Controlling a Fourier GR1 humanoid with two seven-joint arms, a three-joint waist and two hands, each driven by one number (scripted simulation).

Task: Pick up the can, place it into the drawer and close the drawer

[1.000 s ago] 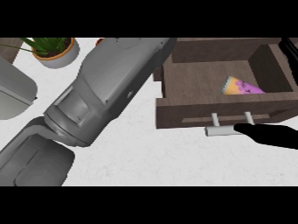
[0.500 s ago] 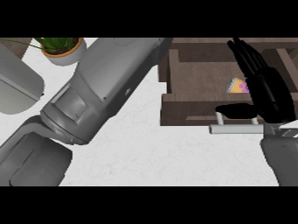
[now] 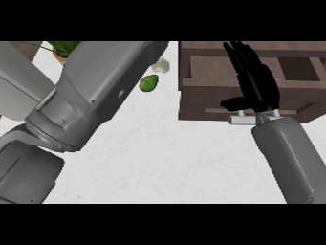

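Note:
The brown wooden drawer [image 3: 208,103] sits at the upper right of the head view, its front with a pale handle [image 3: 252,120] facing me. My right hand [image 3: 255,86] lies flat against that front just above the handle, fingers straight and pointing away from me, thumb [image 3: 232,103] out to the left. No can shows anywhere; the hand and the woodwork cover the drawer's inside. My left forearm [image 3: 94,95] crosses the left half of the view, and its hand is beyond the top edge.
A small green fruit [image 3: 149,83] and a white object [image 3: 162,64] lie on the white counter [image 3: 165,162] beside my left forearm. A potted plant [image 3: 64,48] stands at the back left. A grey appliance [image 3: 6,88] fills the far left.
My right hand has moved away from me with the drawer front; the drawer has slid inward. The coloured can seen inside it earlier no longer shows.

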